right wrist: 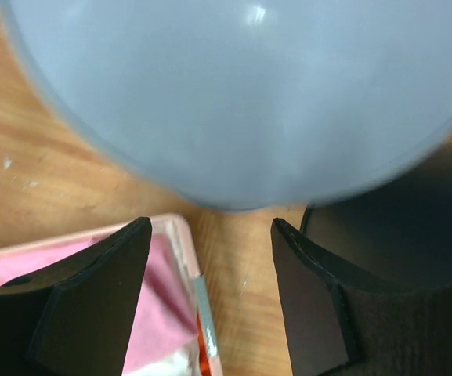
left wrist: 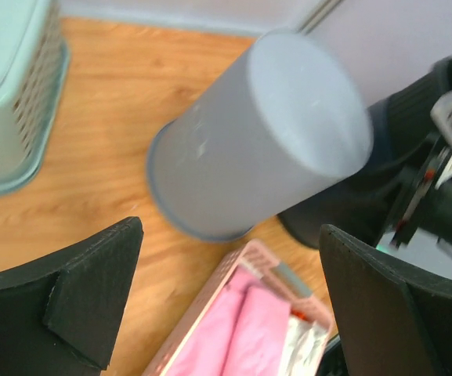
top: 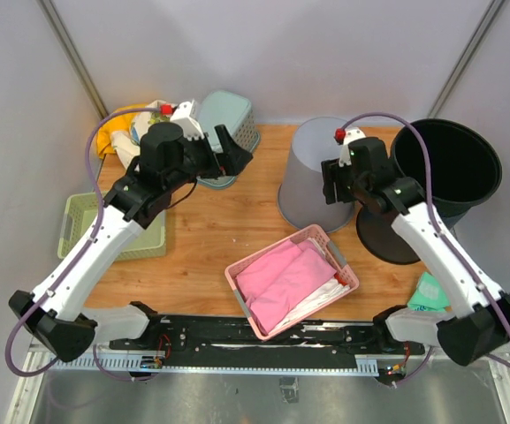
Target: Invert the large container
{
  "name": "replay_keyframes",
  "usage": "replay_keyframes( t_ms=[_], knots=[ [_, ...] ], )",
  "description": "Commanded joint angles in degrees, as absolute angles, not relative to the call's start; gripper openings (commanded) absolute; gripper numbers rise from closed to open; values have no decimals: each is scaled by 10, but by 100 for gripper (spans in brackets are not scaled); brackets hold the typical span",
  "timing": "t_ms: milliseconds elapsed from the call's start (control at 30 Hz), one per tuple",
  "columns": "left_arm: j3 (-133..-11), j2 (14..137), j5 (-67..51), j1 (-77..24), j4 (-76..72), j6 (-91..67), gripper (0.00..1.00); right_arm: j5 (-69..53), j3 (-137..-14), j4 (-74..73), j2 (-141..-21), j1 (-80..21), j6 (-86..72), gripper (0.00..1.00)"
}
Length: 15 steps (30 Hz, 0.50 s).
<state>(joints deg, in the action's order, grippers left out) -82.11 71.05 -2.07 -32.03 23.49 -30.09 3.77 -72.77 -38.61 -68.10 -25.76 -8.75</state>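
Wooden worktop (top: 210, 230); grey container (top: 312, 177) near far edge, right of centre, closed base up; looks light, stiff, slick plastic, so I'd grip the rim, not the wall; right gripper (right wrist: 208, 227) just beside it, jaws part open, empty; left gripper (left wrist: 229, 231) wide open, empty.

The large container (top: 312, 172) stands mouth down toward the back of the table (top: 206, 234), right of centre. Close on its right, at the table's right edge, stands a tall bin (top: 453, 163). In front of the container, toward the arms' bases, lies a low basket (top: 233, 276) with folded cloths (top: 281, 278) in it. A slatted tray (top: 78, 221) overhangs the left edge. Behind it sits a heap of rags (top: 117, 132), and right of those an overturned crate (top: 232, 115).
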Motion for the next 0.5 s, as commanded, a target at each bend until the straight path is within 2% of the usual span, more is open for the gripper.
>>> replay_keyframes(
  t_ms=[0, 200, 467],
  knots=[
    [-738, 660, 31, -318, 274, -299, 99, 101, -757, -269, -772, -263, -66, 64],
    [-627, 589, 37, -317, 207, -351, 99, 42, -910, -257, -947, -267, -75, 64],
    [-584, 535, 57, -317, 213, -331, 99, 12, -1037, -273, -1049, -270, -78, 66]
  ],
)
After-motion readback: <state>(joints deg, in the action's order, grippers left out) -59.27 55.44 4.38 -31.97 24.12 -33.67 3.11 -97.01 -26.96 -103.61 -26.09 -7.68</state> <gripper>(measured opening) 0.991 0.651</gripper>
